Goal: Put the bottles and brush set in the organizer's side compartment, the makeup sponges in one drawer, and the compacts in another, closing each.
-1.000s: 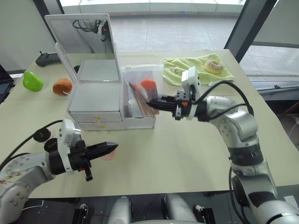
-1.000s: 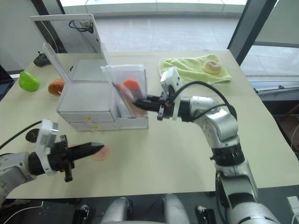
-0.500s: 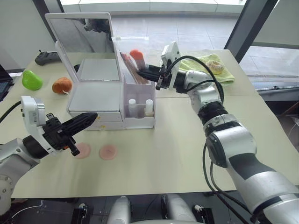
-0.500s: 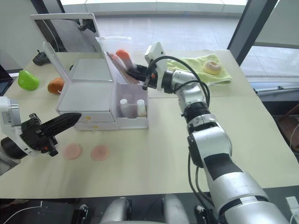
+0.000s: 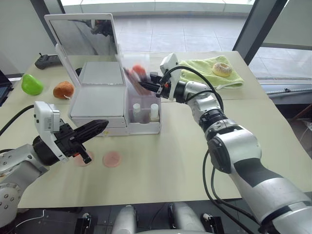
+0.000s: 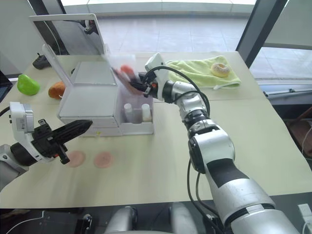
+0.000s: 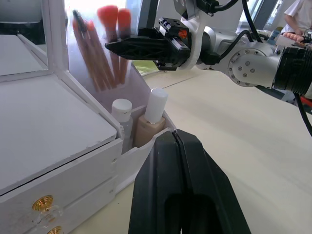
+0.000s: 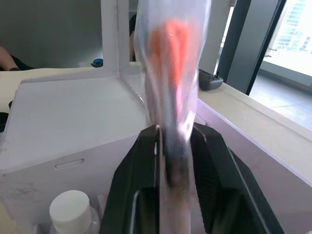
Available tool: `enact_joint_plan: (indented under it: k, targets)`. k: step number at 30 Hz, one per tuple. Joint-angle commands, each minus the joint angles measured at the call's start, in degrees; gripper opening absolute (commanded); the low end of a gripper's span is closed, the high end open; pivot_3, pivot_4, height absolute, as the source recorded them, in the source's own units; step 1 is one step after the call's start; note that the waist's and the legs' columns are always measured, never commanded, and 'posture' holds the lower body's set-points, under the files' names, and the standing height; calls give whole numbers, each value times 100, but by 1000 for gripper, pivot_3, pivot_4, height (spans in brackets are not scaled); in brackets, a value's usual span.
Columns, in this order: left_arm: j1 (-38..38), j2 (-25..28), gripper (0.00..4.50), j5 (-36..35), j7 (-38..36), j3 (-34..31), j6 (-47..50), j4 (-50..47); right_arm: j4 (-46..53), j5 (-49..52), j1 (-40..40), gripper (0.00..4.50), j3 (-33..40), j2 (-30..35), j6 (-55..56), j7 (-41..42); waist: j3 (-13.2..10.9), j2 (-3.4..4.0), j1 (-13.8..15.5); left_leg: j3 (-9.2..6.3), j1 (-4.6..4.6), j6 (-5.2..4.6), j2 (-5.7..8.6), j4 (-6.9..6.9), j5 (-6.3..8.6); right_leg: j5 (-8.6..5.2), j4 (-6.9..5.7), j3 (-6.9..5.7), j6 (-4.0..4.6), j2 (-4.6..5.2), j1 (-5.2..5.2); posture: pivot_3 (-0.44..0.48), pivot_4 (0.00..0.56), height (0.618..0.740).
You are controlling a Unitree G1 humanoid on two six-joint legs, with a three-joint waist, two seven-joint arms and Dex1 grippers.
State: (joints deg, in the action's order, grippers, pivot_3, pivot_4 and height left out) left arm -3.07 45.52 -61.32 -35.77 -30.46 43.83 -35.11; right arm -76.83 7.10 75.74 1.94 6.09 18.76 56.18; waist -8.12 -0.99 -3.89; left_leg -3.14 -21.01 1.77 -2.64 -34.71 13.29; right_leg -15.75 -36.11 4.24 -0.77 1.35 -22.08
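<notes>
Now right fingers (image 8: 168, 161) clamped on brush set (image 5: 137, 77) – over side compartment (image 5: 144, 113), left fingers (image 7: 178, 161) closed, empty

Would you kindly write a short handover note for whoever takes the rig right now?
Right gripper is shut on the brush set, holding it over the side compartment of the organizer. Left gripper is shut and empty, near the drawers.
Done: both bottles stand in the side compartment.
Left: release the brush set; put the two makeup sponges from the table in one drawer; the compacts in another; close both.
</notes>
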Motion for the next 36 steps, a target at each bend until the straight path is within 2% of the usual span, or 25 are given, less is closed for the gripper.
enact_joint_plan:
  k: [1,7,11,13,15,17,22,24,27,30,36]
  targets:
    - [63,80,0,1,-56,-35,-110,-44,88,-63,61,2449,190,55,126,35,-1,2,4,0,0,0,0,0,0,0,0,0,0,0,0,0,150,740]
    - [138,85,0,22,-84,41,-98,-11,155,-12,107,4439,420,251,134,266,-2,3,7,0,0,1,0,-2,-1,0,0,-1,0,0,2,0,150,740]
    - [224,107,0,68,-139,98,-105,72,423,177,130,4477,608,473,240,840,0,0,5,0,1,1,0,-2,-1,0,-1,0,0,-1,3,0,150,740]
    - [278,138,0,244,-220,122,-223,160,775,577,126,4477,750,488,-403,1740,0,0,1,0,0,1,1,-2,-1,0,-1,0,-1,-1,3,0,150,740]
    - [375,175,0,494,-207,64,-347,407,1354,567,-45,4477,521,513,-756,2138,1,1,1,0,2,1,0,-3,-1,0,-3,0,-1,-2,5,0,150,740]
    - [433,217,0,691,-295,-51,-513,597,2254,358,-390,4477,123,603,-1213,2126,2,6,-7,-1,8,1,-5,-1,-1,0,-6,-1,-1,-7,6,0,150,740]
    - [447,177,0,739,-333,-244,-663,608,4431,-1446,-1352,4477,-1162,1491,-2290,824,6,1,77,0,-1,8,-1,-4,-4,0,-9,-3,-2,1,-2,0,150,740]
    - [244,126,0,618,-360,-354,-610,416,4946,-994,-1379,4477,-1268,1686,-3003,1584,12,8,96,3,-5,31,6,-4,-17,0,-4,-1,-2,9,-6,0,150,740]
    - [22,30,0,653,-262,-463,-647,273,5075,-829,-1095,4477,-1249,1676,-3664,1503,14,4,50,12,5,31,-3,2,-18,2,-3,4,-6,2,-2,0,150,740]
    - [-10,-96,0,769,-119,-388,-720,191,5122,-416,-794,3873,-1055,1591,-4251,1619,14,5,31,8,6,31,-10,2,-18,2,-10,1,-5,-8,-6,0,150,740]
    - [-63,-191,0,721,21,-343,-731,1,5045,-28,-391,1801,-927,1577,-4537,1562,16,0,61,7,0,31,-7,-2,-18,2,-6,0,-4,-4,-4,0,150,740]
